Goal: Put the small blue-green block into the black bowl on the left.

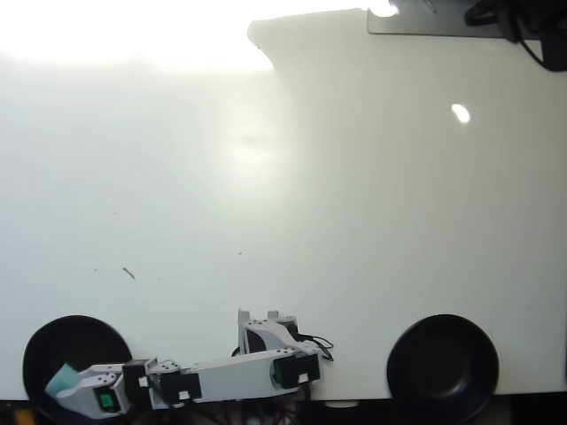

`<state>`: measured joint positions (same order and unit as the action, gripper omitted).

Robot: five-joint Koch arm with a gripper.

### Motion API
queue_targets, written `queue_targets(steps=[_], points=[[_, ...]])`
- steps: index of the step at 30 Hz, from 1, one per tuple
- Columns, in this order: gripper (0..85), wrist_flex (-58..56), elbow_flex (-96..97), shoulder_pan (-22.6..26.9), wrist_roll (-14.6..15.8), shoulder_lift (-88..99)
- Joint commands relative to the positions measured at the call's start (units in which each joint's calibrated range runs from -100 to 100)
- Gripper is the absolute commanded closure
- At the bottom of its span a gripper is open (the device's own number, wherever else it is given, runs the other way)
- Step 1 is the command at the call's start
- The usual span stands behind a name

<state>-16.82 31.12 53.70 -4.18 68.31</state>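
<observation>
Nearly done, at the lower left of the frame the gripper (69,384) hangs over the black bowl (44,347), closed on the small blue-green block (63,380), so only the release seems to remain.

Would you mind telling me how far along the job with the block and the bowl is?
Pickup and carry look done: the gripper holds the blue-green block over the black bowl at the overhead view's left. In hand: positioning above it. Left: opening the jaws so the block drops in. The other bowl sits unused.
</observation>
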Motion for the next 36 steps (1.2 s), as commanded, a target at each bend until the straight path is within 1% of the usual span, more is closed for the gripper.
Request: queue_targets(steps=[1, 7, 8, 9, 10, 11, 15, 18, 19, 24, 27, 28, 31, 34, 36], points=[[82.0, 0.65, -4.87, -0.20, 0.10, -0.12], [81.7, 0.57, -4.41, -0.29, 0.15, -0.12], [78.3, 0.49, -4.41, -0.34, 0.10, -0.12], [71.4, 0.25, -4.41, -0.44, 0.00, -0.23], [67.7, -0.16, -4.41, -0.63, -0.05, -0.23], [67.4, -0.16, -4.22, -0.68, -0.05, -0.23], [49.2, -1.05, -3.67, -0.98, -0.05, -0.23], [40.0, -1.05, -3.30, -1.12, 0.00, -0.23], [38.8, -1.05, -3.30, -1.12, 0.00, -0.23], [39.0, -1.13, -3.21, -1.76, -0.05, -0.23], [39.0, -2.43, -3.21, -2.39, -0.68, -0.12], [39.1, -2.75, -3.11, -2.83, -1.32, -0.12], [39.2, -6.00, -1.08, -4.93, -5.13, 0.63], [39.2, -10.62, 1.42, -7.37, -9.87, 2.66], [39.4, -11.35, 3.17, -9.57, -11.62, 3.84]])
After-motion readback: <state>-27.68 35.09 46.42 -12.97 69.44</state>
